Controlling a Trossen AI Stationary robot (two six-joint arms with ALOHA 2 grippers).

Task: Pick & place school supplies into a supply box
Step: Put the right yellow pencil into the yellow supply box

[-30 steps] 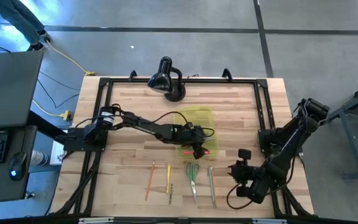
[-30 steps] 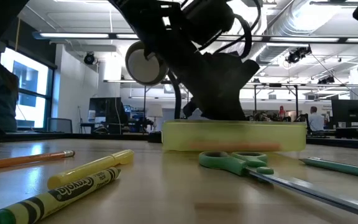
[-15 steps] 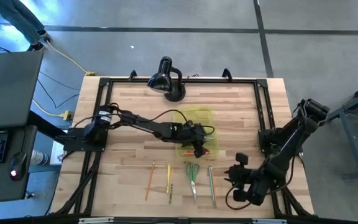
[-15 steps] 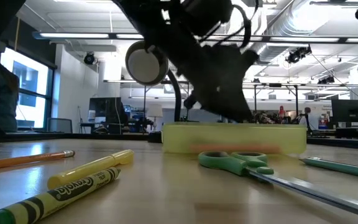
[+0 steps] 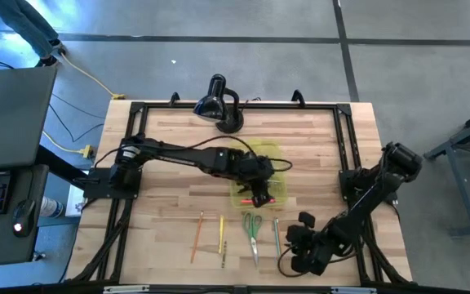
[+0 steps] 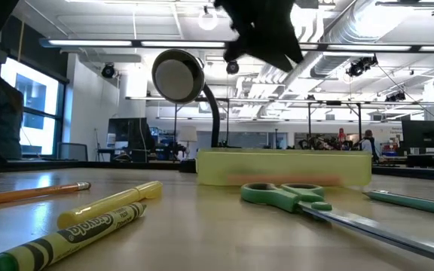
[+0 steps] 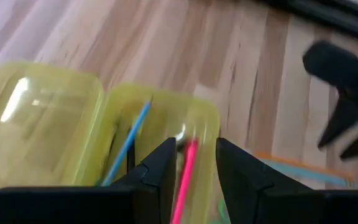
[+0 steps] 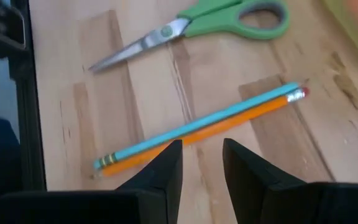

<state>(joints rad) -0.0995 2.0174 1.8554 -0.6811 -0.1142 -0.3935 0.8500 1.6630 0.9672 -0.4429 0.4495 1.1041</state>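
From above, your left pincer [image 5: 259, 194] is hovering over the translucent yellow-green plastic supply box [image 5: 259, 173], while the right pincer [image 5: 293, 245] is reaching toward the pencils on the wooden surface [image 5: 170, 229]. In the left wrist view, fingers parted and empty; a pink pen [image 7: 184, 177] is lying inside. In the right wrist view, open jaws are still above and short of the paired teal and orange pencils [image 8: 197, 129]; centre across them before closing.
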